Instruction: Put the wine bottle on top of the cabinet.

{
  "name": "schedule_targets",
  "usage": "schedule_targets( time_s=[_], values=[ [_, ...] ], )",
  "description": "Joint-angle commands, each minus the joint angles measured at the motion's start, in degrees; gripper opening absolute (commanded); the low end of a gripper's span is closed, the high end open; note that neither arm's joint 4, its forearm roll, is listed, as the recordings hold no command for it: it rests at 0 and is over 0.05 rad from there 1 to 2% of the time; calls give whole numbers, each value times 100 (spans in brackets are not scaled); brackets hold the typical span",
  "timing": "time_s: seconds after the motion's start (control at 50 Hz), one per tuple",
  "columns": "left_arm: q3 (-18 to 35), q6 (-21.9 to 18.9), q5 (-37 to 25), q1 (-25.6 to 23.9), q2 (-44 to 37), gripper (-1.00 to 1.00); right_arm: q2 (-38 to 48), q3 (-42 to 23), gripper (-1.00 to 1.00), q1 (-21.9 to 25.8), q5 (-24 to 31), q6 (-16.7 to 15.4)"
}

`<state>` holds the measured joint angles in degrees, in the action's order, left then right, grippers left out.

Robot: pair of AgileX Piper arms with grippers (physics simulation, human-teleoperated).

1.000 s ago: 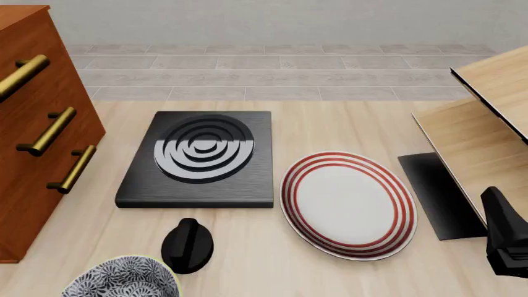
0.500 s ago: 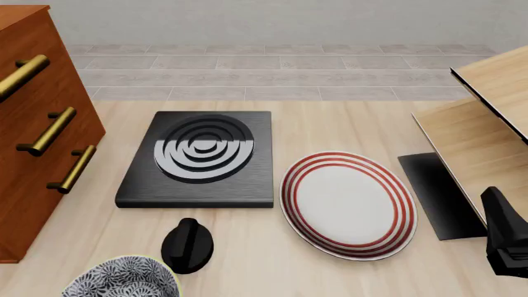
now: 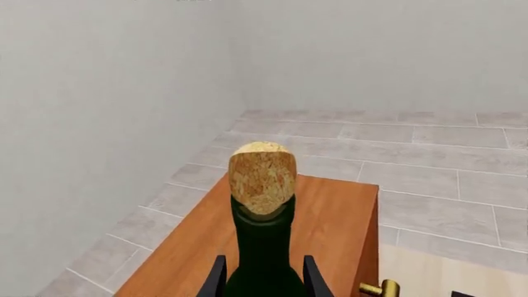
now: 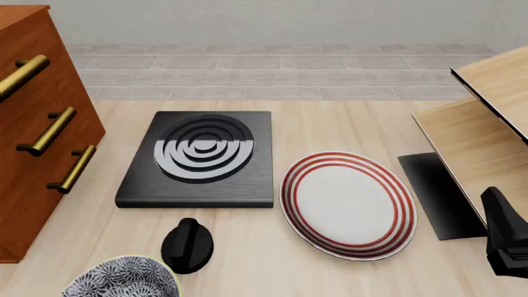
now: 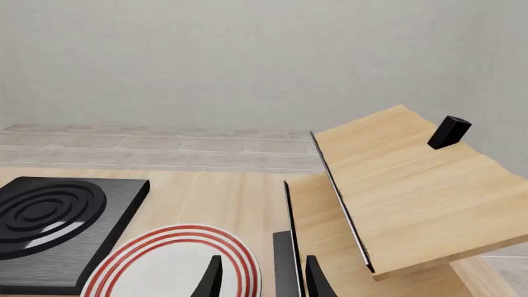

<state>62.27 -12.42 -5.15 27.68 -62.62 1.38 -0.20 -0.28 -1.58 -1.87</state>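
Transport mostly done: left gripper (image 3: 262, 281) clamped on the dark green cork-topped wine bottle (image 3: 262, 247) above the reddish-brown wooden cabinet (image 3: 322, 216) top; lowering and release remain; right gripper (image 5: 262, 278) apart, empty.

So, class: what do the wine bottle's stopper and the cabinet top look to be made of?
Wine bottle: dark glossy body, seemingly glass; its stopper looks like cork, tan and speckled. Cabinet: reddish-brown with faint grain, probably smooth-finished wood.
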Motion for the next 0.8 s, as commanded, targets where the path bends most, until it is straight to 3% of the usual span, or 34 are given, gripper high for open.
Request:
schedule_targets(
  time_s=[0.02, 0.38, 0.4, 0.8],
  values=[
    [-138, -10, 141, 54, -6, -100, -114, -9, 100, -2, 122, 0],
    [-363, 18, 264, 86, 38, -100, -129, -35, 100, -2, 164, 0],
    [-352, -5, 264, 112, 26, 100, -126, -34, 100, -2, 160, 0],
    [-95, 10, -116, 45, 305, 100, -121, -31, 100, -3, 152, 1]
  ],
)
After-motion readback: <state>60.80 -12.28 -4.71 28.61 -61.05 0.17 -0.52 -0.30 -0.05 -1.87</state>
